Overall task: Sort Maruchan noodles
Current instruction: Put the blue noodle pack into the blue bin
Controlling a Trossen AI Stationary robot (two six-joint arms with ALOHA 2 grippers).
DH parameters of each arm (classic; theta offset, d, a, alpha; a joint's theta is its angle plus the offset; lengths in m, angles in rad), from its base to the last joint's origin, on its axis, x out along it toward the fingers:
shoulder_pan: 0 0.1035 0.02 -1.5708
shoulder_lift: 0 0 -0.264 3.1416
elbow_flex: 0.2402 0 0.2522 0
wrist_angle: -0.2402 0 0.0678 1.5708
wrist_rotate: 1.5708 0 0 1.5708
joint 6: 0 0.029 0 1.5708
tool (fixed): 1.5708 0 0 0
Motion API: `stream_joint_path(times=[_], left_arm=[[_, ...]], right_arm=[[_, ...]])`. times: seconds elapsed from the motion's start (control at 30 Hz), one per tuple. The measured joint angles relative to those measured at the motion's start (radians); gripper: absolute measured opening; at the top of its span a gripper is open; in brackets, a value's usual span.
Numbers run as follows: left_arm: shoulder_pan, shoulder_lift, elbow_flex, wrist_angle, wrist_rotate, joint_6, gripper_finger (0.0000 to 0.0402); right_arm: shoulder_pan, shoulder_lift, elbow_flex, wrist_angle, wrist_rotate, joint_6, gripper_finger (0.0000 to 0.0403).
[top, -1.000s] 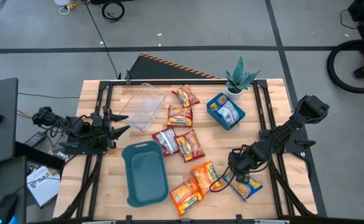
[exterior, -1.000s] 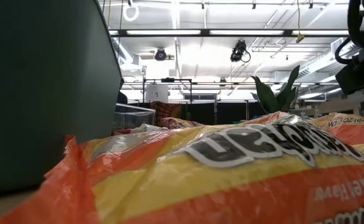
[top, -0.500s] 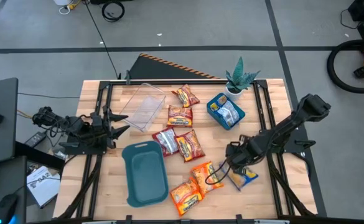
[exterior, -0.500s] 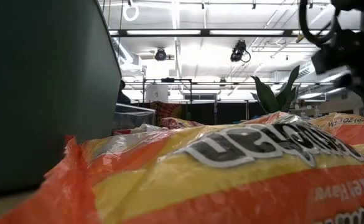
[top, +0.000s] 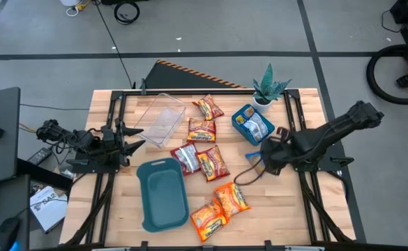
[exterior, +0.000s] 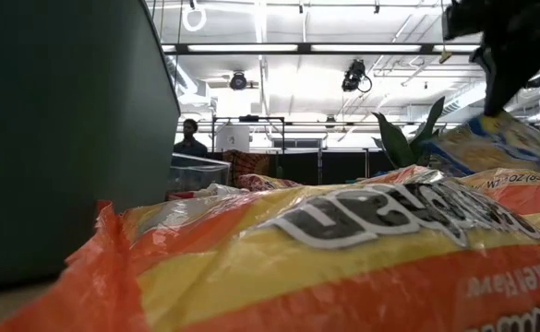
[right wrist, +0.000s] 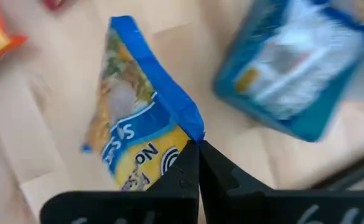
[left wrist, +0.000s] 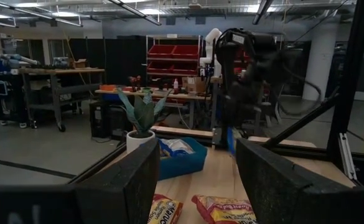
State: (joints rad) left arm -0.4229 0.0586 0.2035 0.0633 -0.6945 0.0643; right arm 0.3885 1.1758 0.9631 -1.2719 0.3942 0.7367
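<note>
High view shows my right gripper (top: 263, 160) right of centre, fingers pinched on the edge of the blue-and-yellow packet (top: 254, 166), which hangs off the table now. A second ago that packet lay flat near the lower right of the frame beside the orange ones; since then I have closed on it, lifted it and carried it up the frame toward the small blue tray (top: 253, 124), where another blue packet (top: 259, 127) already lies. I judge the pick is done and the placing remains.

Right wrist view confirms it: the packet (right wrist: 135, 118) dangles from one corner between my closed fingers (right wrist: 183, 174), with the blue tray (right wrist: 294, 68) just beyond it.

Bare wood lies between my gripper and the tray, so the approach looks free. The potted plant (top: 268, 86) stands just above the tray, near the table's top edge, so I should stay low of it. My left gripper (top: 128, 143) waits part open at the left edge, well apart.
</note>
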Motion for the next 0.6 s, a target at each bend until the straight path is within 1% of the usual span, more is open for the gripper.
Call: stream_joint_path(times=[0.13, 0.23, 0.37, 0.5, 0.6], left_arm=[[0.0, 0.0, 0.0, 0.0, 0.0, -0.001, 0.0217], [0.0, 0.0, 0.0, -0.001, 0.0, -0.001, 0.0217], [0.0, 0.0, 0.0, -0.001, 0.0, -0.001, 0.0217], [0.0, 0.0, 0.0, -0.001, 0.0, 0.0, 0.0217], [0.0, 0.0, 0.0, -0.002, 0.0, -0.001, 0.0217]], right_arm=[[-0.049, -0.037, 0.073, -0.078, 0.077, -0.02, 0.0002], [-0.089, -0.045, 0.136, -0.13, 0.143, -0.077, 0.0001], [-0.165, -0.045, 0.23, -0.193, 0.177, -0.161, 0.0001], [-0.254, -0.045, 0.302, -0.196, 0.218, -0.294, 0.0002], [-0.328, -0.044, 0.31, -0.148, 0.225, -0.415, 0.0003]])
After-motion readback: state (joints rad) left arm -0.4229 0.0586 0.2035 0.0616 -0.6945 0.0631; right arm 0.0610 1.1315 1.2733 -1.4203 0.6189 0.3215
